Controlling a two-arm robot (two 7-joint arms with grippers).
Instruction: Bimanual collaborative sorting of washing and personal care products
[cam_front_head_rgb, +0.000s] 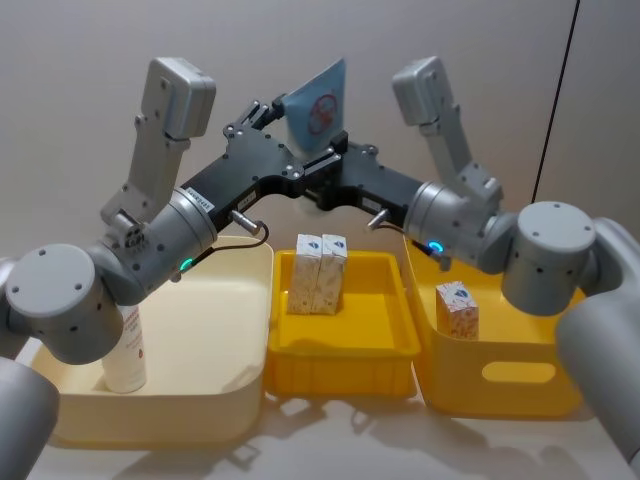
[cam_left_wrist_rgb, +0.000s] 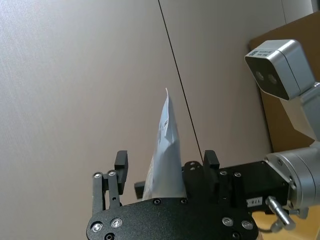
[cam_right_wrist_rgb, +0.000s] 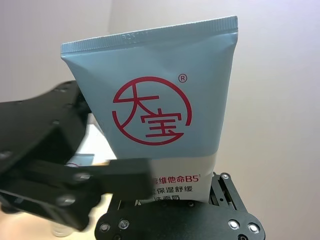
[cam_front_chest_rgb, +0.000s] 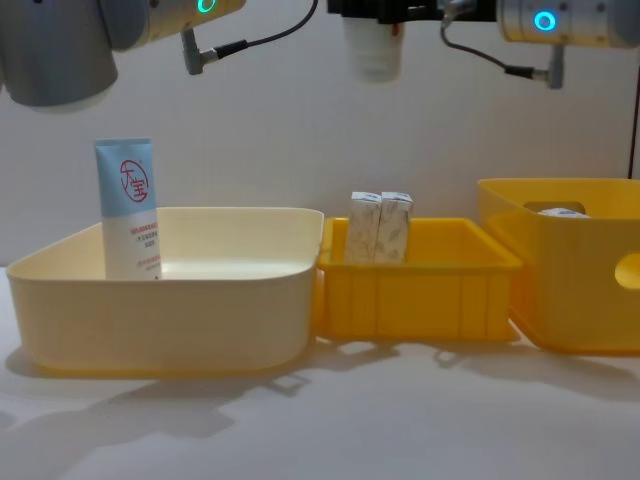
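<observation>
Two-armed handover, up high over the row of bins. Clamped on the light-blue-and-white plastic squeeze tube with the round red logo (cam_right_wrist_rgb: 150, 100), low down by the white end, and keeping it upright with the crimped edge on top: the right gripper (cam_front_head_rgb: 322, 165), by every sign. Hard to call otherwise, with nothing else bearing the weight. Letting go from the other side with fingers (cam_left_wrist_rgb: 121, 161) spread wide and clear of the tube's flat faces: the left gripper (cam_left_wrist_rgb: 165, 159), unclenched and straddling the tube edge-on. Probably lined up that way from holding the tube before handing it over.

Down below, sorted by kind. Standing against the wall of the cream plastic bin (cam_front_head_rgb: 240, 390) on the left, another blue-and-white tube (cam_front_chest_rgb: 128, 205), so likely where this one came from, and a reach better suited to the left arm. Parked side by side in the shallow yellow middle tray (cam_front_head_rgb: 340, 352), two white cartons with peach pattern (cam_front_head_rgb: 320, 272). Waiting in the deep yellow bin (cam_front_head_rgb: 500, 385) on the right, one more patterned carton (cam_front_head_rgb: 457, 308).
</observation>
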